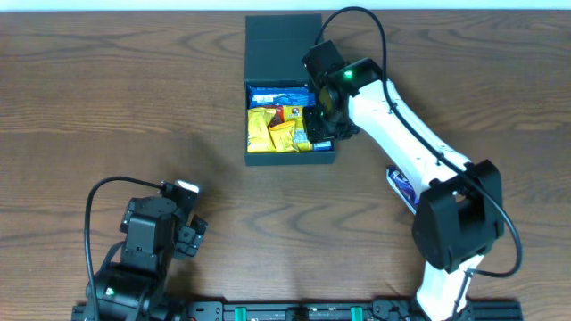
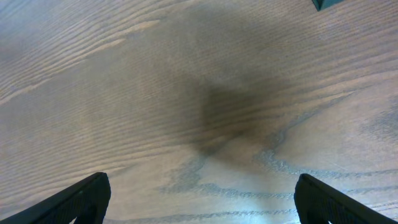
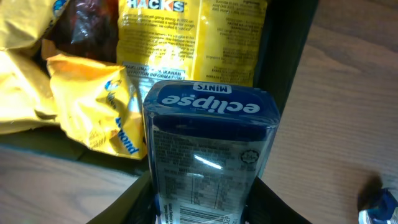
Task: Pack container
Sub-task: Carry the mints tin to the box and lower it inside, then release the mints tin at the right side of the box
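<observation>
The dark container (image 1: pixel 290 159) sits at the far middle of the table, its flap lid (image 1: pixel 281 49) open to the back. Inside lie yellow snack packets (image 1: pixel 272 132) and a blue packet (image 1: pixel 277 94). My right gripper (image 1: pixel 323 127) is over the container's right front corner, shut on a blue Eclipse mints box (image 3: pixel 208 162), with the yellow packets (image 3: pixel 81 106) just ahead in the right wrist view. My left gripper (image 1: pixel 183 232) is open and empty near the front left, over bare wood (image 2: pixel 199 124).
Another blue packet (image 1: pixel 401 185) lies on the table right of the container, partly under my right arm; it shows at the edge of the right wrist view (image 3: pixel 379 205). The container's corner shows at the top of the left wrist view (image 2: pixel 329 4).
</observation>
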You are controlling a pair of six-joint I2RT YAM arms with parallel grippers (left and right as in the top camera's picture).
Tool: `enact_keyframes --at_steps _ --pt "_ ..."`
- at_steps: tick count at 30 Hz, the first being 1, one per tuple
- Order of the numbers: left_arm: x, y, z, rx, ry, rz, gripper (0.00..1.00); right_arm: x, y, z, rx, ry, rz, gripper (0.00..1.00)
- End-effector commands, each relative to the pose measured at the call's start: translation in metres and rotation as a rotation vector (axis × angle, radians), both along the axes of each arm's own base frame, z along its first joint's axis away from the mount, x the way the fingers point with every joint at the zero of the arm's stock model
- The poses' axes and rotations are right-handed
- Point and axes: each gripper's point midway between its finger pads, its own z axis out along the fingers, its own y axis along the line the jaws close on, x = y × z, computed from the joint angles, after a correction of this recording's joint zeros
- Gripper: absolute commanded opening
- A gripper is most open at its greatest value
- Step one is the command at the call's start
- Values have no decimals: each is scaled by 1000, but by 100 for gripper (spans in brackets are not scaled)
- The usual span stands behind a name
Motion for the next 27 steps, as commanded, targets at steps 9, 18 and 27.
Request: enact_keyframes --at_steps 9,18,27 --pt "0 4 1 17 -4 7 95 12 4 -10 -17 -19 11 39" --pt "0 4 1 17 -4 7 95 16 -7 -23 -42 3 -20 38" --pt "0 4 1 17 -4 7 95 18 -16 -24 -80 -2 -64 49"
